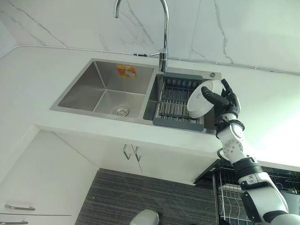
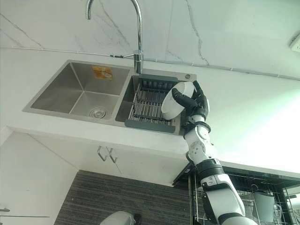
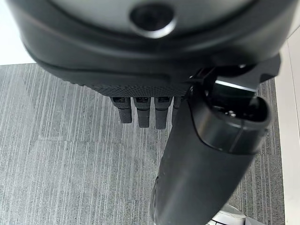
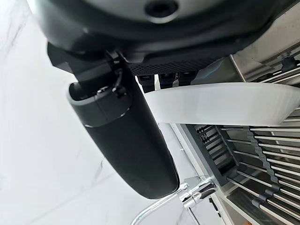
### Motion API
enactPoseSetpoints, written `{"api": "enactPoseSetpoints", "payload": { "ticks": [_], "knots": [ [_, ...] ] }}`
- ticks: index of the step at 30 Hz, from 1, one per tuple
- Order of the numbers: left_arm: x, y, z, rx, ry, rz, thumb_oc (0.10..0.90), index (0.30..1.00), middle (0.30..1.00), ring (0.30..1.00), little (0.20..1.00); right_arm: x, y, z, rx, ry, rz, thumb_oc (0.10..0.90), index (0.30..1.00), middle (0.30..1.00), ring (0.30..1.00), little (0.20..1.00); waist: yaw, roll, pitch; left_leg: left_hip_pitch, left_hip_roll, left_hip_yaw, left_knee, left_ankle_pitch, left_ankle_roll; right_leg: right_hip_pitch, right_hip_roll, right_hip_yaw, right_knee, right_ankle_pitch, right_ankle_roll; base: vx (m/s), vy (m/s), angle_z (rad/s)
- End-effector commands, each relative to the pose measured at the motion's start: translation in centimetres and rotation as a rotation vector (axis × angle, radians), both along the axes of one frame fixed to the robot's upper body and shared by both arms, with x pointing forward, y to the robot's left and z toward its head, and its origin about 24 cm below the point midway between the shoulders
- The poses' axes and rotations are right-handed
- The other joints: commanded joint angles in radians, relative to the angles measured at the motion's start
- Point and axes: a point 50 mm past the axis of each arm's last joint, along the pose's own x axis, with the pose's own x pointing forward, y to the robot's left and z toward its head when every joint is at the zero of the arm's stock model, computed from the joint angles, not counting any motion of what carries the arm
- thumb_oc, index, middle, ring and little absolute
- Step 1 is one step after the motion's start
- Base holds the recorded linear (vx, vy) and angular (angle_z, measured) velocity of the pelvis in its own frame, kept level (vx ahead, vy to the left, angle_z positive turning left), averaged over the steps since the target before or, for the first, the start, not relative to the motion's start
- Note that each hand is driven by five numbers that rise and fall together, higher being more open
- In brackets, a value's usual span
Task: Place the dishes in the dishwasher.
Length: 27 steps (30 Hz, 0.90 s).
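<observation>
We hold the bowl [image 1: 202, 99] by its rim in our right hand [image 1: 224, 101], above the rack [image 1: 178, 103] at 3 o'clock of the sink [image 1: 105, 89], tilted for carrying down to the dishwasher [image 2: 243, 197], while the left hand [image 3: 140, 110] hangs relaxed over the floor [image 3: 56, 154].

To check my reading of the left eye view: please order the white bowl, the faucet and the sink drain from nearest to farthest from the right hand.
1. White bowl: held in the right hand.
2. Faucet: behind the rack, toward the wall.
3. Sink drain: in the left basin.

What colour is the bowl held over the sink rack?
White: the round white bowl in the right robot hand shows best in the left eye view.
</observation>
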Motion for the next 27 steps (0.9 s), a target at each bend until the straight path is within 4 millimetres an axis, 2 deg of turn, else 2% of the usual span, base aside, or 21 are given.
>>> {"api": "enactPoseSetpoints", "payload": {
  "ticks": [1,3,4,5,6,7,23,25,27],
  "knots": [
    [-2.79,2.47,0.56,0.083,0.116,-0.04,0.8,0.9,0.9,0.9,0.9,0.84,0.44,4.1,0.007,-0.173,-0.011,0.8,0.9,0.9,0.9,0.9,0.014,-0.014,-0.069,-0.045,0.039,0.064,0.0,-0.042,-0.063,0.008,-0.043,0.1,0.114,-0.153,0.061,0.0,0.0,0.0],
    [-2.79,2.47,0.56,0.083,0.117,-0.041,0.8,0.9,0.9,0.9,0.9,0.8,0.52,4.08,-0.064,-0.168,-0.012,0.8,0.9,0.9,0.9,0.9,0.013,-0.014,-0.069,-0.046,0.039,0.065,0.0,-0.042,-0.062,0.007,-0.045,0.099,0.114,-0.152,0.061,0.0,0.0,0.0],
    [-2.78,2.48,0.56,0.084,0.118,-0.041,0.8,0.9,0.9,0.9,0.9,0.81,0.53,4.1,-0.093,-0.166,-0.009,0.723,0.785,0.785,0.785,0.785,0.013,-0.014,-0.068,-0.046,0.039,0.065,0.0,-0.042,-0.062,0.007,-0.045,0.099,0.114,-0.152,0.061,0.0,0.0,0.0],
    [-2.76,2.47,0.56,0.084,0.118,-0.041,0.8,0.9,0.9,0.9,0.9,0.81,0.58,4.14,-0.122,-0.165,-0.009,0.493,0.439,0.439,0.439,0.439,0.013,-0.014,-0.068,-0.047,0.038,0.065,0.0,-0.042,-0.062,0.007,-0.045,0.099,0.114,-0.152,0.061,0.0,0.0,0.0],
    [-2.75,2.48,0.56,0.085,0.118,-0.042,0.8,0.9,0.9,0.9,0.9,0.81,0.67,4.18,-0.158,-0.163,-0.01,0.416,0.324,0.324,0.324,0.324,0.014,-0.015,-0.068,-0.047,0.039,0.065,0.0,-0.042,-0.062,0.006,-0.045,0.099,0.114,-0.151,0.061,0.0,0.0,0.0],
    [-2.7,2.52,0.58,0.086,0.117,-0.042,0.8,0.9,0.9,0.9,0.9,0.81,0.73,4.2,-0.191,-0.161,-0.009,0.4,0.3,0.3,0.3,0.3,0.014,-0.015,-0.067,-0.047,0.038,0.064,0.0,-0.042,-0.062,0.006,-0.045,0.099,0.114,-0.151,0.062,0.0,0.0,0.0],
    [-2.7,2.68,0.64,0.09,0.11,-0.045,0.8,0.9,0.9,0.9,0.9,0.67,0.51,3.61,-0.208,-0.149,0.002,0.4,0.3,0.3,0.3,0.3,0.017,-0.014,-0.056,-0.046,0.035,0.055,0.0,-0.041,-0.063,0.008,-0.043,0.102,0.114,-0.152,0.061,0.0,-0.002,0.01],
    [-2.73,2.7,0.64,0.09,0.107,-0.047,0.8,0.9,0.9,0.9,0.9,0.68,0.66,3.48,-0.144,-0.155,0.033,0.4,0.3,0.3,0.3,0.3,0.017,-0.015,-0.057,-0.045,0.036,0.056,0.0,-0.041,-0.063,0.009,-0.043,0.101,0.114,-0.153,0.061,0.0,0.0,0.0],
    [-2.79,2.71,0.64,0.09,0.107,-0.051,0.8,0.9,0.9,0.9,0.9,0.56,1.07,3.57,0.009,-0.2,0.083,0.4,0.3,0.3,0.3,0.3,0.015,-0.014,-0.058,-0.043,0.04,0.06,0.0,-0.04,-0.064,0.01,-0.043,0.102,0.114,-0.152,0.061,0.0,0.0,0.0]
  ]
}}
